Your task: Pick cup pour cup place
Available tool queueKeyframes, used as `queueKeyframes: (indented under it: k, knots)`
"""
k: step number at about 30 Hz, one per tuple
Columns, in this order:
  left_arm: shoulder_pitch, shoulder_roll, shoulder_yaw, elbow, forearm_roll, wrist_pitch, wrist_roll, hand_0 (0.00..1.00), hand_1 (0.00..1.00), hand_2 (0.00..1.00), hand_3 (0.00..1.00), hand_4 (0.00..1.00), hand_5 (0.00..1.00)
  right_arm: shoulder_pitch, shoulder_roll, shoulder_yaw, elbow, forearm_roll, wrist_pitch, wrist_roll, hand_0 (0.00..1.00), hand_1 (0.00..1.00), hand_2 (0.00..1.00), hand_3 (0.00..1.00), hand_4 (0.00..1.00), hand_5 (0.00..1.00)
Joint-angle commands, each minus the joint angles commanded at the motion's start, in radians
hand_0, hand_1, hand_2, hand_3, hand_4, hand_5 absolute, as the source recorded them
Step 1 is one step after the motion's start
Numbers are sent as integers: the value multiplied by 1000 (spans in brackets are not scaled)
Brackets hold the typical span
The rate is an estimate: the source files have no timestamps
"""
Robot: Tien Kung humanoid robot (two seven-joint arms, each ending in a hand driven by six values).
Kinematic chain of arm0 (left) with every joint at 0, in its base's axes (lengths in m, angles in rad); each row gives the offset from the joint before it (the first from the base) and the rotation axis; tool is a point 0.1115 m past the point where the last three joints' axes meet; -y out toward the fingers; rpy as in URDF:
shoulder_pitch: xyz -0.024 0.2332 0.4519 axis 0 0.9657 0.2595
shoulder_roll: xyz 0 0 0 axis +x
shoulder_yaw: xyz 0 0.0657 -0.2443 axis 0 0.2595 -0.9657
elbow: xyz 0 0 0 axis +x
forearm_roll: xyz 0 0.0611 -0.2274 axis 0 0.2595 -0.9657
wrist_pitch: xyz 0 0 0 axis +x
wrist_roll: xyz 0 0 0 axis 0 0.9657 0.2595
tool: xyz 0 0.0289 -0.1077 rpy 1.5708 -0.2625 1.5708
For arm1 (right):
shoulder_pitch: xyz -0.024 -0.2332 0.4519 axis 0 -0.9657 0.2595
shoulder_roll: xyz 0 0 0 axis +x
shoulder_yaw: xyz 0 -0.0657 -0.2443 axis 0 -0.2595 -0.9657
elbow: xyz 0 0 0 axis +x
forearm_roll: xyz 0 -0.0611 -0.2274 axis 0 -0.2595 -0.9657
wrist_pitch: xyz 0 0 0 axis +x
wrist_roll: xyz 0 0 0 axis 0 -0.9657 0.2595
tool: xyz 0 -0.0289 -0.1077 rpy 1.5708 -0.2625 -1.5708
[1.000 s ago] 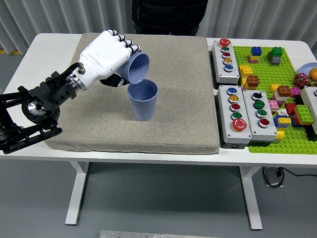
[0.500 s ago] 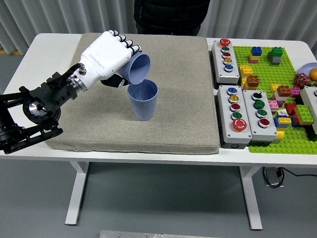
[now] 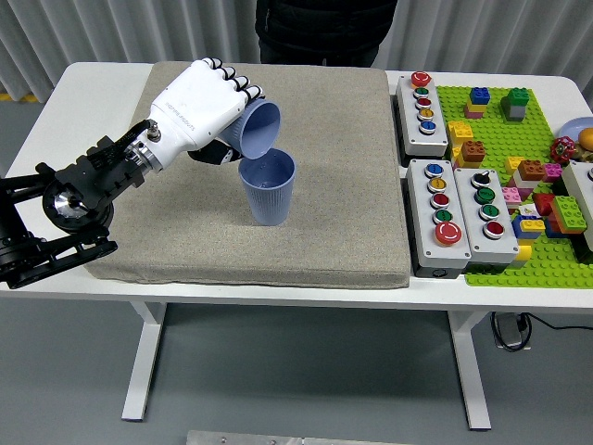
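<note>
Now, held cup: a lavender-blue plastic cup (image 3: 258,129), tipped steeply so its round open mouth faces down and to the right, its lower rim just above the standing cup's left rim.
Standing cup: a ribbed blue plastic cup (image 3: 268,189), upright on the mat, tapering toward its base, with fine vertical grooves down the wall and a darker inside; whether anything is in it cannot be told.
Left hand: a white five-fingered robot hand with black fingertips (image 3: 198,107), up and left of the standing cup, its fingers (image 3: 243,85) wrapped around the tilted cup's body.
Left arm: black, jointed, reaching in from the left of the standing cup.
Mat: a grey-beige square fabric mat (image 3: 334,232) under the standing cup, lying on the white desk (image 3: 83,102).
Right of the standing cup: grey button boxes with coloured buttons (image 3: 447,215), then a green brick baseplate with coloured blocks (image 3: 519,139).
Behind the standing cup: a person in dark clothing (image 3: 324,28) at the desk's far edge.
</note>
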Motion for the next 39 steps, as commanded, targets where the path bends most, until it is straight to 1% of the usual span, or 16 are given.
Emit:
queueKeyframes:
  k: [4,7,9,10,11,14,17,18,20,22,25,28,29,31,34,39]
  knots:
    - [21,3,-41,12,0,57,-42,424,498,546,551,720,79,0,0,0,0,4,0,1,668,608,552,528,2,72]
    - [50,1,-94,26,-48,111,-99,424,498,546,551,720,79,-1,2,5,0,-4,1,-2,668,608,552,528,2,72]
    - [74,-1,-132,29,-132,128,-154,424,498,546,551,720,79,-4,3,6,0,-8,1,-3,668,608,552,528,2,72]
    - [78,-1,-137,29,-171,131,-164,429,498,550,551,723,79,-4,3,6,0,-8,1,-3,668,608,552,528,2,73]
    - [97,-4,-158,31,-229,134,-199,429,498,550,551,723,79,-6,4,7,0,-10,1,-4,668,608,552,528,2,73]
    - [135,-11,-199,32,-350,139,-261,429,498,550,551,723,79,-10,6,10,0,-16,2,-7,668,608,552,528,2,73]
    - [200,-31,-275,42,-467,145,-358,437,502,552,551,721,78,-15,8,15,0,-28,5,-10,667,608,552,529,2,74]
    - [207,-33,-286,43,-506,147,-378,437,502,552,551,721,78,-15,8,15,0,-29,5,-10,667,608,552,529,2,74]
    - [250,-54,-335,52,-590,147,-431,437,502,552,551,721,78,-20,10,18,1,-34,5,-12,667,608,552,529,2,74]
    - [304,-92,-408,69,-675,132,-478,445,501,551,551,722,81,-25,11,22,1,-42,6,-12,668,608,552,528,2,76]
    - [378,-166,-529,104,-808,119,-532,445,501,551,551,722,81,-34,14,21,1,-44,7,-15,668,608,552,528,2,76]
    - [423,-236,-640,140,-925,125,-557,453,500,551,550,724,84,-39,17,21,1,-50,7,-18,667,608,552,529,2,78]
    - [441,-273,-692,166,-977,137,-564,453,500,551,550,724,84,-41,17,20,1,-54,9,-19,667,608,552,529,2,78]
    - [452,-295,-741,182,-1055,140,-564,453,500,551,550,724,84,-41,17,19,0,-55,9,-20,667,608,552,529,2,78]
    - [467,-316,-768,201,-1153,150,-559,451,501,552,550,723,90,-41,17,16,-1,-46,8,-17,668,608,551,529,2,81]
    - [492,-351,-772,217,-1112,156,-557,451,501,552,550,723,90,-35,15,11,-3,-33,6,-13,668,608,551,529,2,81]
